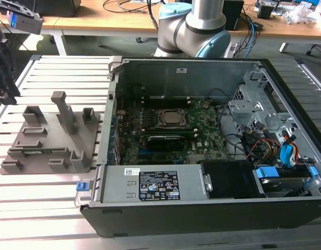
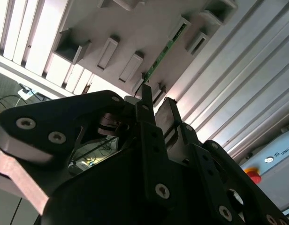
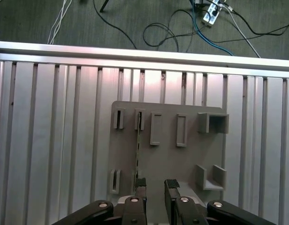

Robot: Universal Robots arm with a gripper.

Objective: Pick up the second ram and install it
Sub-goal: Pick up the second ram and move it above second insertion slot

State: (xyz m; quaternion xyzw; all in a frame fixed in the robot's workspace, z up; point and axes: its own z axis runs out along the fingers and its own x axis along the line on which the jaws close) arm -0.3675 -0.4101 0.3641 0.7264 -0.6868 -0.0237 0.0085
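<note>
The second ram (image 3: 137,145) stands on its long edge in the grey fixture (image 3: 182,164), its two ends caught in a pair of narrow slots. I judge it is kept that way so its thin top edge faces up, where fingers can close across it. In the second wrist view the same green strip (image 2: 165,49) runs between the fixture's (image 2: 135,28) pockets. In the exterior view it shows as a low green sliver (image 1: 40,152) near the front of the fixture (image 1: 51,140), which sits flat on the slatted bench (image 1: 46,208) at the exterior view's left. My claw (image 3: 156,187) hangs above the near end of the fixture, fingers parted by a modest gap and holding nothing. The ram lines up with one finger (image 3: 140,185) and not with the space between the two, so I read myself as slightly off to one side of it. Right beside the fixture, toward the exterior view's right, the computer case (image 1: 202,198) lies open on its side. Its motherboard (image 1: 202,133) faces upward, probably so a stick can be pressed straight down beside the CPU socket (image 1: 170,119).
</note>
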